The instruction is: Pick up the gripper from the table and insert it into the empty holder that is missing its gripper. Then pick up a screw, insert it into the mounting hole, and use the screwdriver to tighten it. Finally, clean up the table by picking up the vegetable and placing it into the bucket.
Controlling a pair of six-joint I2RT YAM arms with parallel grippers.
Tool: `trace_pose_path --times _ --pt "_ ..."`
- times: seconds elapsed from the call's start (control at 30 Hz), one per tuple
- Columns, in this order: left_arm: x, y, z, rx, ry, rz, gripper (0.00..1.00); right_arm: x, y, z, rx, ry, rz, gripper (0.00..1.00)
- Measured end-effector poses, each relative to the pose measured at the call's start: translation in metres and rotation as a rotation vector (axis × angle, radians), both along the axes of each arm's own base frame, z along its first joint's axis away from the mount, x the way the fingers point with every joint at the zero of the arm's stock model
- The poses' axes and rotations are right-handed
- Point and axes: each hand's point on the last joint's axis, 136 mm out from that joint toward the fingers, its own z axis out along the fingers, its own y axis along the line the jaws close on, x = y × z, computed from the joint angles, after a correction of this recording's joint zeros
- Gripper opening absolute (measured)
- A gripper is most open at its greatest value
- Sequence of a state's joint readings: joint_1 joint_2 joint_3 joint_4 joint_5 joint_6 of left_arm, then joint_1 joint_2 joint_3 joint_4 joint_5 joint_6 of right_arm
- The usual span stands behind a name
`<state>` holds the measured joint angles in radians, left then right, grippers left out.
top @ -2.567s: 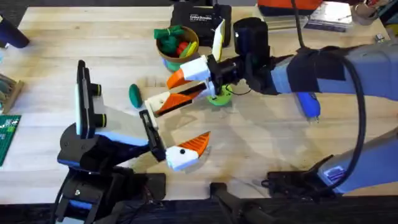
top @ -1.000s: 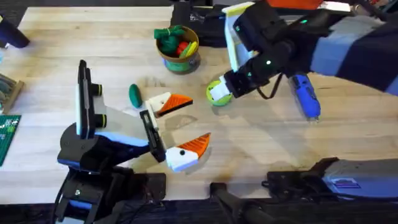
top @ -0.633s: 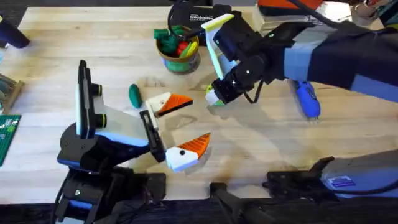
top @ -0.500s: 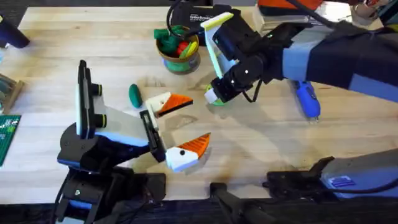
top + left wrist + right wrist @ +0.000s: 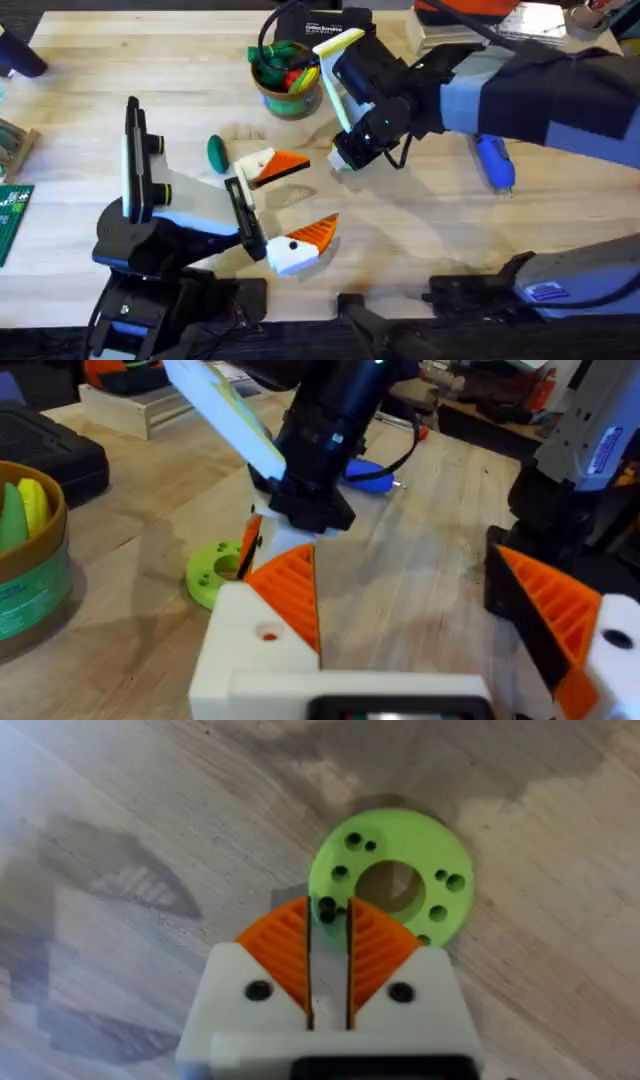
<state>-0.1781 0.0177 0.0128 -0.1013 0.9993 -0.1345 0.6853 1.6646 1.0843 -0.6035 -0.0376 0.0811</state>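
The right gripper (image 5: 329, 948) is seen lowered over the bright green disc (image 5: 392, 877) on the table (image 5: 560, 230), its orange pads (image 5: 283, 945) pressed nearly together at the disc's edge (whether anything small is pinched between them cannot be told). The left gripper (image 5: 295, 205), at centre frame overhead, is held with fingers spread wide. The vegetable (image 5: 216, 151) lies just left of it. The bucket (image 5: 284, 83) stands upper centre, the screwdriver (image 5: 493, 164) at right.

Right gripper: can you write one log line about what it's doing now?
right gripper: nearly shut, tips over green disc | left gripper: open, idle | vegetable: on table
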Motion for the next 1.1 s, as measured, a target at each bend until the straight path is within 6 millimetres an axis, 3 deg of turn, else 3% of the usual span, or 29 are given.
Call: trace_pose_path --times 0.07,0.1,0.7,0.87,1.1 --pt "0.0 0.0 0.0 0.0 0.0 0.0 0.985 0.001 0.0 -0.001 -0.004 -0.003 -0.001 0.165" --pt "0.0 0.0 0.0 0.0 0.0 0.0 0.985 0.002 -0.001 -0.002 -0.011 -0.006 -0.001 0.02" --pt "0.0 0.0 0.0 0.0 0.0 0.0 0.985 -0.006 -0.008 0.006 -0.054 0.024 0.04 0.008" --pt "0.0 0.0 0.0 0.0 0.0 0.0 0.985 -0.002 -0.004 0.041 -0.029 -0.012 0.049 0.008" --pt "0.0 0.0 0.0 0.0 0.0 0.0 0.985 0.008 0.003 0.116 0.041 -0.12 0.078 0.008"
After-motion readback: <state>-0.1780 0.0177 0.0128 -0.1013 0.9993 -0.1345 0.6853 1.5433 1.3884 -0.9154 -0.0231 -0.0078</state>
